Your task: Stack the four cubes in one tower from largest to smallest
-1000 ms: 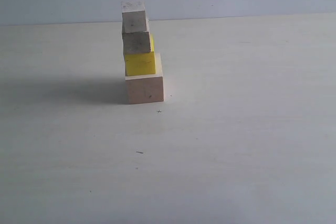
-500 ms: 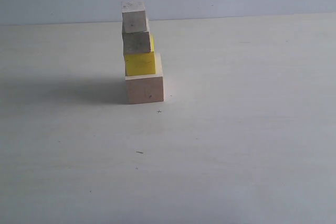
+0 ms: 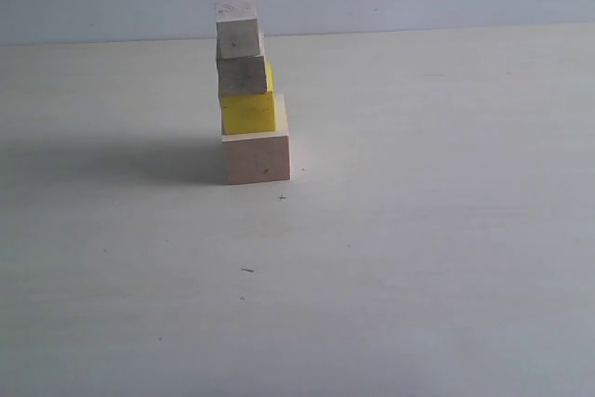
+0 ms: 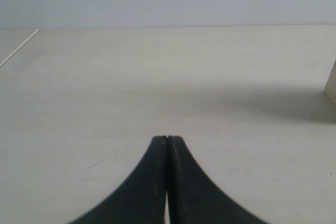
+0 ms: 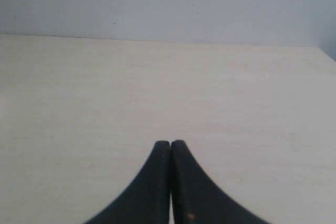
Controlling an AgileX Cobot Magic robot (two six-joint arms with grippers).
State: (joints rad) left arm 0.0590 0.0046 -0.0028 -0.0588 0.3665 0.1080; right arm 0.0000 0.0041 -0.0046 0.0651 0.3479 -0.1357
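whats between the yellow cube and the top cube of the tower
One grey-brown wood cube. It rests on the yellow cube and carries the top cube. Only the exterior view shows this.

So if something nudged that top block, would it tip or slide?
Probably slide: the top block looks like rigid, flat-faced wood. It sits toward one edge of the block below, so a nudge might drop it.

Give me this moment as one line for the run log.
tower: four high, standing free | base: largest wood cube | second: yellow cube | left gripper: shut, empty | right gripper: shut, empty
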